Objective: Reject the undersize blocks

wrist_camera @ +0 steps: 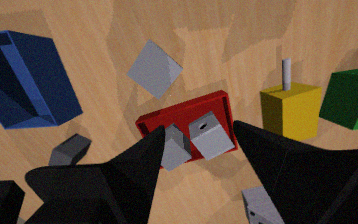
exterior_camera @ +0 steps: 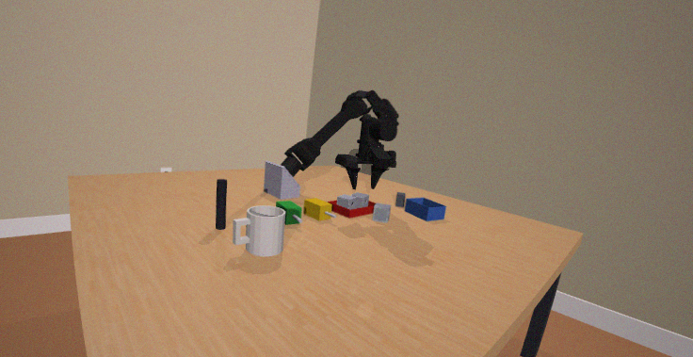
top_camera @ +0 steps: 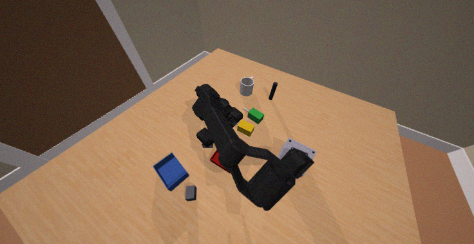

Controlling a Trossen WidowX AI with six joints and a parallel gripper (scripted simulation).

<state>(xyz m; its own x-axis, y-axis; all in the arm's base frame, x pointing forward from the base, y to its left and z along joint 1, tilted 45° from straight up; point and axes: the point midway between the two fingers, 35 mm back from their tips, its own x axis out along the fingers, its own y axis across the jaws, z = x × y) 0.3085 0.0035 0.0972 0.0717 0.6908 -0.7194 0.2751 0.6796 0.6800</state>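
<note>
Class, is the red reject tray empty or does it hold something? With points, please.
It holds something: the wrist view shows two steel blocks (exterior_camera: 353, 201) (wrist_camera: 211, 136) inside the red reject tray (exterior_camera: 352, 213) (wrist_camera: 182, 109).

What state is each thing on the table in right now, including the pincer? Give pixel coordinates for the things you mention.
Pincer (exterior_camera: 364, 188) (wrist_camera: 198, 127): open, above the red tray.
Red tray (exterior_camera: 352, 213) (wrist_camera: 182, 107): holding two steel blocks.
Green gauge (top_camera: 255, 115) (exterior_camera: 289, 213) (wrist_camera: 349, 100): lying on the table, not held.
Yellow gauge (top_camera: 245, 127) (exterior_camera: 317, 209) (wrist_camera: 290, 114): lying on the table, not held.
Mug (top_camera: 246, 87) (exterior_camera: 265, 232): upright.
Black cylinder (top_camera: 273, 91) (exterior_camera: 220, 203): standing upright.
Blue tray (top_camera: 170, 172) (exterior_camera: 425, 209) (wrist_camera: 60, 85): open-topped.
</note>
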